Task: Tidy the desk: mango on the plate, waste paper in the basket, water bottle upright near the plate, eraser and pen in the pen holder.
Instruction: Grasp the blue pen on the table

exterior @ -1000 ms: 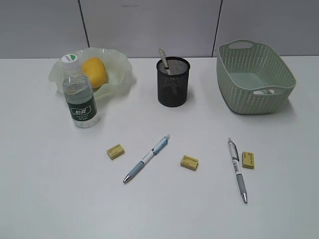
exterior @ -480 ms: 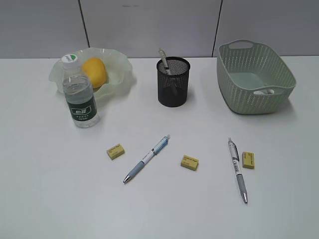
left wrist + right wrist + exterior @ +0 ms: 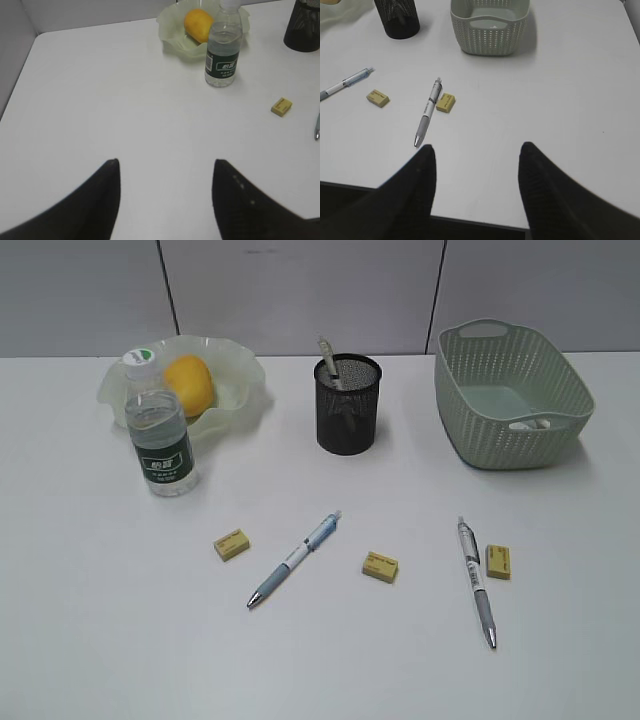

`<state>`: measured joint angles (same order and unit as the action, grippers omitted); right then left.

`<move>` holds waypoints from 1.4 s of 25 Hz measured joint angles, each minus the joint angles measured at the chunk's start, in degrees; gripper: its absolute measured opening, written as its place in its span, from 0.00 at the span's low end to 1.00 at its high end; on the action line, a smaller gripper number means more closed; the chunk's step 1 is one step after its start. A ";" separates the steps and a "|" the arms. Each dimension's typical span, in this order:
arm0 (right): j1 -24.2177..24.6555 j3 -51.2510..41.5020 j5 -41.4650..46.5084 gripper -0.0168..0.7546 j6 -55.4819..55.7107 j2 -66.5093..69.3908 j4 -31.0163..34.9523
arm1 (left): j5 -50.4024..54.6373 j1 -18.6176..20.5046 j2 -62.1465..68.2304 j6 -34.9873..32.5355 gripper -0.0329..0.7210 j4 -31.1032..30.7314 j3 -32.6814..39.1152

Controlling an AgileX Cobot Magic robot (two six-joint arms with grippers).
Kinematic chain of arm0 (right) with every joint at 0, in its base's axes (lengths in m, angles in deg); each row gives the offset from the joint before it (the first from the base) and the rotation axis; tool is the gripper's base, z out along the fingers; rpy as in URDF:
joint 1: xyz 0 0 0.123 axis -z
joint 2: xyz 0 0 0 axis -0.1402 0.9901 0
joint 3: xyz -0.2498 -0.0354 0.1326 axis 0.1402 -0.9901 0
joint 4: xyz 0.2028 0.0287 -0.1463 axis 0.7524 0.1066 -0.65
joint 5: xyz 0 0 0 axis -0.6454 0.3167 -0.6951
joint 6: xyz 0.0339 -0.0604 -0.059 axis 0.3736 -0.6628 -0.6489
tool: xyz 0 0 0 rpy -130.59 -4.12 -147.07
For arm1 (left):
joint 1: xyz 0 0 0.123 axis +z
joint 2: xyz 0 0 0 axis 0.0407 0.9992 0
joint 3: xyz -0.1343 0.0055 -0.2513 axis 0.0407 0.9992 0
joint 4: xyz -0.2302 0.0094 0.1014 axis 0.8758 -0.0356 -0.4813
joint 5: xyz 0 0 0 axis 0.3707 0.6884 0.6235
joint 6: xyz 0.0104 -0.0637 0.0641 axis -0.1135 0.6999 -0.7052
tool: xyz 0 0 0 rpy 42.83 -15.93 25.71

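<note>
The mango (image 3: 190,385) lies in the ruffled green plate (image 3: 243,368), and the water bottle (image 3: 160,435) stands upright just in front of it. The black mesh pen holder (image 3: 348,405) holds one pen (image 3: 327,354). On the table lie a blue pen (image 3: 295,558), a grey pen (image 3: 476,580) and three yellow erasers (image 3: 231,544) (image 3: 380,566) (image 3: 498,561). A white scrap, probably the waste paper (image 3: 541,423), shows inside the basket (image 3: 510,395). My left gripper (image 3: 167,162) and right gripper (image 3: 477,147) hang open and empty above the table's near side, far from everything.
The grey pen (image 3: 429,110) and an eraser (image 3: 445,102) lie just ahead and left of my right gripper. The table's front edge (image 3: 470,220) runs under its fingers. A grey panelled wall (image 3: 300,290) closes the back.
</note>
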<state>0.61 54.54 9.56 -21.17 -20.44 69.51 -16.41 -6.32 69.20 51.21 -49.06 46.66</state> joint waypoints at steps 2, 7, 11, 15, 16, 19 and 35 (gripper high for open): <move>0.00 0.00 -0.07 0.57 0.05 0.00 0.00 | 0.00 0.00 0.00 0.00 0.63 0.00 0.00; 0.05 0.00 -0.23 0.57 0.06 0.00 0.00 | 0.00 0.00 0.00 0.00 0.63 0.00 0.00; 2.20 0.00 -0.29 0.57 0.10 0.00 0.01 | 0.00 0.00 0.00 0.00 0.63 0.28 0.00; 5.30 0.00 -0.40 0.57 0.10 0.00 0.01 | 0.00 0.00 0.00 0.00 0.63 0.33 0.00; 5.36 0.00 -0.40 0.57 0.10 0.00 0.01 | 0.00 0.00 0.00 0.00 0.63 0.33 0.00; 5.37 0.00 -0.40 0.57 0.10 0.00 0.01 | 0.00 0.00 0.00 0.00 0.63 0.33 0.00; 5.48 0.00 -0.53 0.70 0.12 0.00 0.39 | 0.00 0.00 0.00 0.00 0.63 0.33 0.00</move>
<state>6.09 54.54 9.03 -21.05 -20.44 69.90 -16.41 -6.32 69.20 51.21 -48.73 46.66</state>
